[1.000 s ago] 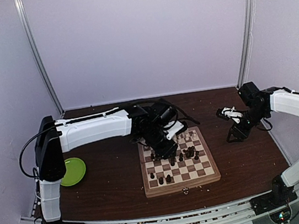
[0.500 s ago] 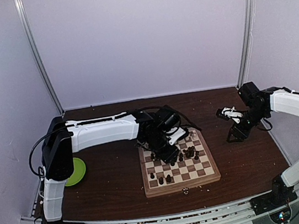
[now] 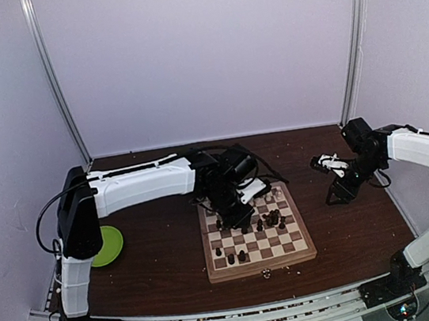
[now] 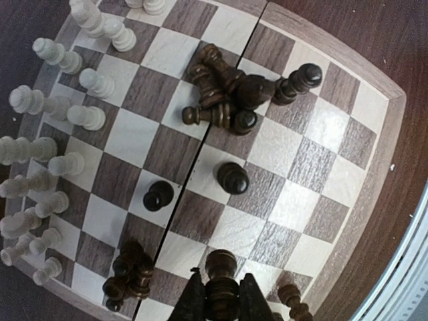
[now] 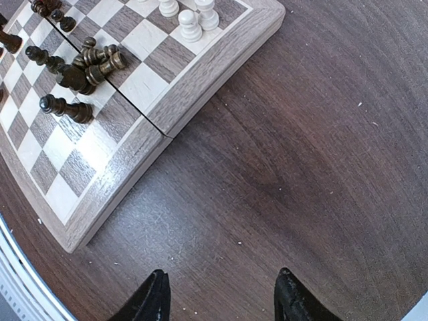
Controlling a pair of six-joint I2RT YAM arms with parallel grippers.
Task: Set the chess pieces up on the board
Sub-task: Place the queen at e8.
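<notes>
Left gripper (image 4: 221,304) is clenched on one dark brown turned chess piece (image 4: 221,267), held upright between its two black fingers, above the near dark-side rows of the square wooden chessboard with a pale rim (image 4: 394,114). From the wrist view I cannot tell if the foot of the piece touches the square or hangs above it.

Just beside it stands a small group of dark pieces (image 4: 130,274), and a little farther two single dark pieces (image 4: 233,178) stand alone on their squares. In the middle of the board lies a heap of dark pieces (image 4: 224,93), most of them fallen on their sides. At the far side the cream-white chess pieces (image 4: 53,134) stand in rough rows, seemingly arranged already.

I judge the step in hand is to place the held piece on its home square. To do it well, the gripper should come down straight over the centre of a free square, keep the piece vertical, and stay apart from the neighbouring group, because these small pieces tip over easily. It should let go only when the foot rests flat.

Right gripper (image 5: 221,301) is released and holds nothing, over the dark brown bench (image 5: 301,167) beside the board.
</notes>
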